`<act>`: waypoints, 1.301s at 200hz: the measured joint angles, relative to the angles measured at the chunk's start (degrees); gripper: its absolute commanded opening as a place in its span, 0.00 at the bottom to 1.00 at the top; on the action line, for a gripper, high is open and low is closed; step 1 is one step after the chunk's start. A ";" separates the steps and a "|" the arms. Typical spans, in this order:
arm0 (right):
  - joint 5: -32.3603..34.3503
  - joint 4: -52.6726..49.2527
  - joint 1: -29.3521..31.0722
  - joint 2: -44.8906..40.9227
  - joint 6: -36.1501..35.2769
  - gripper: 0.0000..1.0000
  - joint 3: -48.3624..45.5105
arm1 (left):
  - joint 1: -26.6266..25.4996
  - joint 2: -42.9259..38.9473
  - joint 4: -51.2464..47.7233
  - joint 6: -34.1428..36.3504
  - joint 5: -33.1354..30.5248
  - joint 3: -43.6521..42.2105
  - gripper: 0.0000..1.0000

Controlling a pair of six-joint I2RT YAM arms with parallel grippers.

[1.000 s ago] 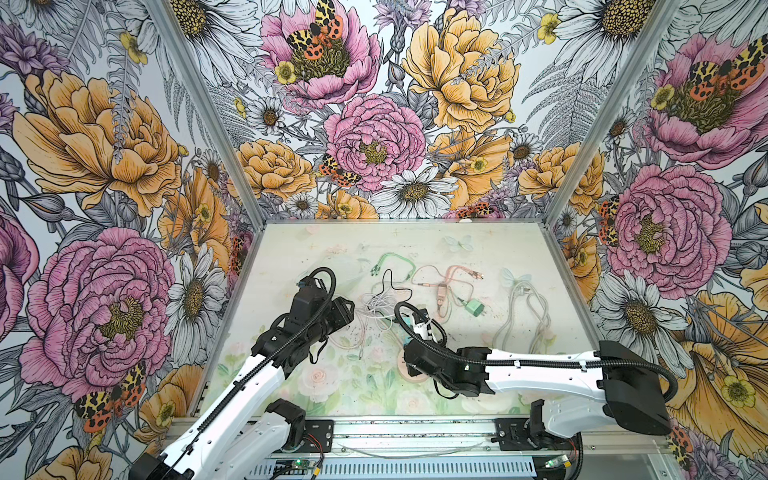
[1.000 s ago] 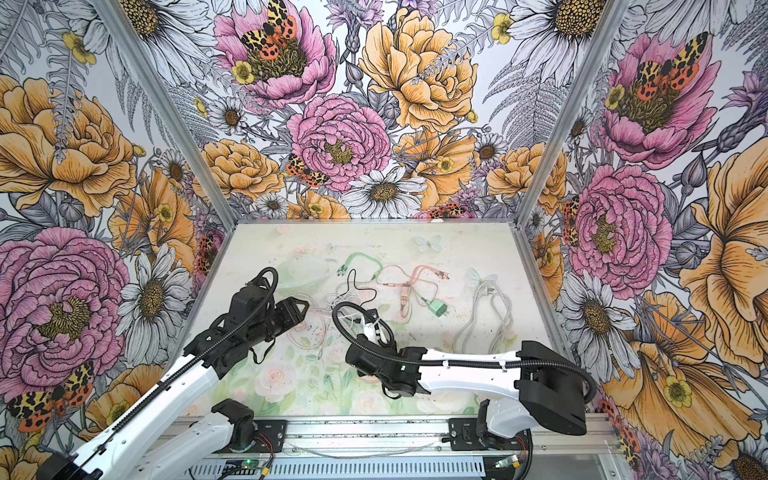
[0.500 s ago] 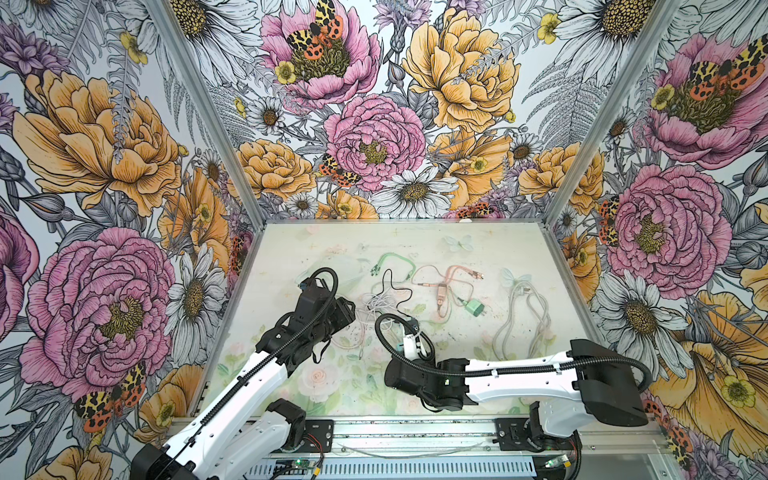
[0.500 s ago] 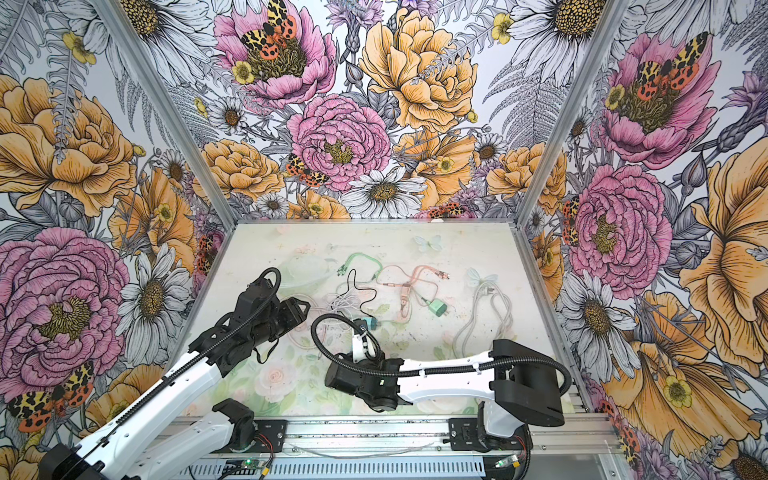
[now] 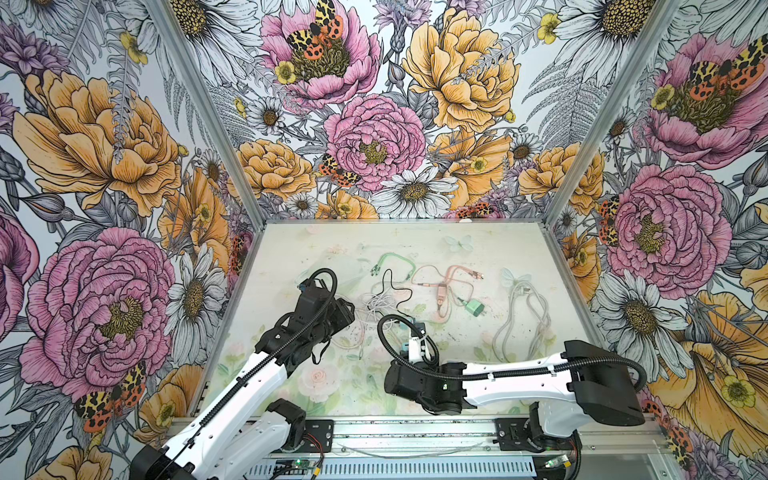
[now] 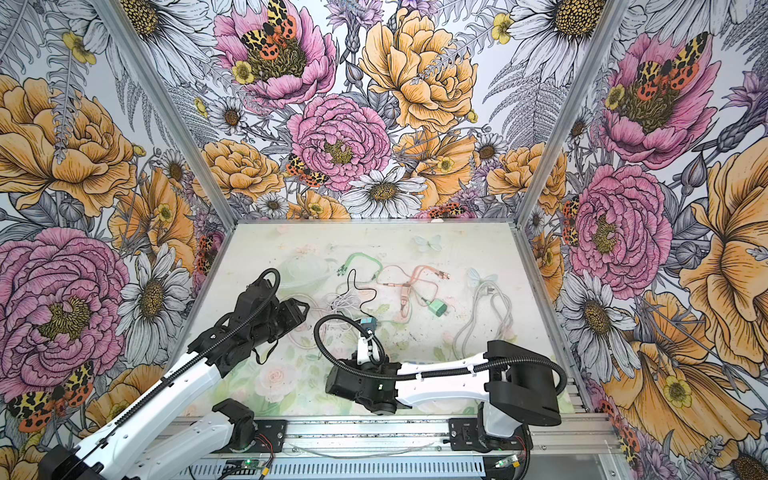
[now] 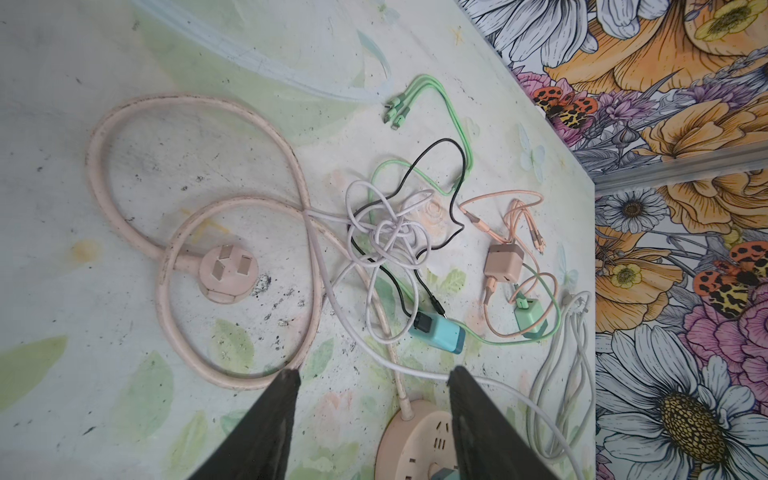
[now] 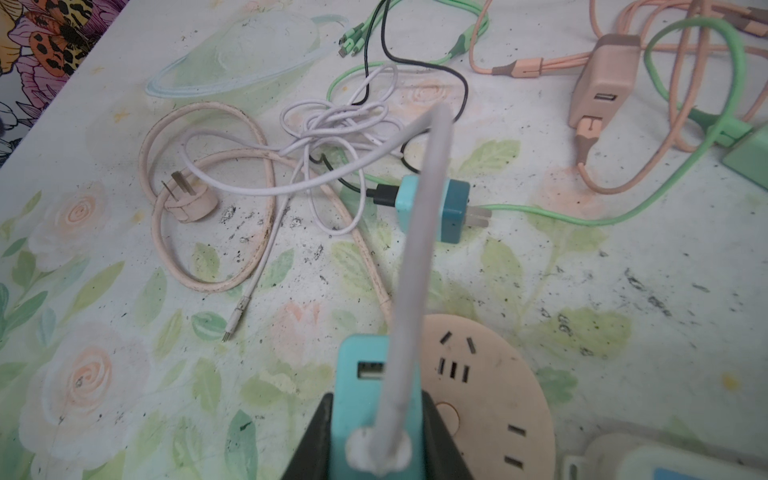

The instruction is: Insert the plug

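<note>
My right gripper [image 8: 376, 432] is shut on a teal charger plug [image 8: 365, 374] with a white cable [image 8: 419, 232] rising out of it. The plug hangs just above the left edge of a round pink socket strip [image 8: 503, 399], whose slots face up. In both top views the right wrist [image 5: 419, 384] hides the plug and the strip. My left gripper [image 7: 372, 399] stands open over the table with nothing between its fingers. The same strip [image 7: 419, 440] lies just past its fingertips. In a top view the left gripper [image 5: 340, 309] sits left of the cable tangle.
A second blue charger [image 8: 432, 208] on a black cable lies beyond the strip. The strip's own pink three-pin plug [image 7: 226, 272] and looped cord lie to one side. A pink adapter [image 7: 503, 264], green charger [image 5: 473, 308] and grey-white cable bundle [image 5: 519, 320] lie further right.
The right arm has drawn back towards the front edge and to the left with the teal plug, and now covers the round strip. The left arm has barely shifted.
</note>
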 measured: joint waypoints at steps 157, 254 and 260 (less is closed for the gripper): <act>2.34 -0.02 0.00 5.60 2.62 0.00 2.49 | 1.09 -1.11 -1.20 0.50 0.48 0.37 0.60; 3.87 -3.58 0.02 6.32 7.23 0.00 3.45 | 1.88 -2.64 -1.64 0.66 1.16 0.37 0.60; 3.85 -3.54 0.00 6.73 7.21 0.00 3.76 | 1.88 -2.75 -1.66 0.66 1.20 0.37 0.59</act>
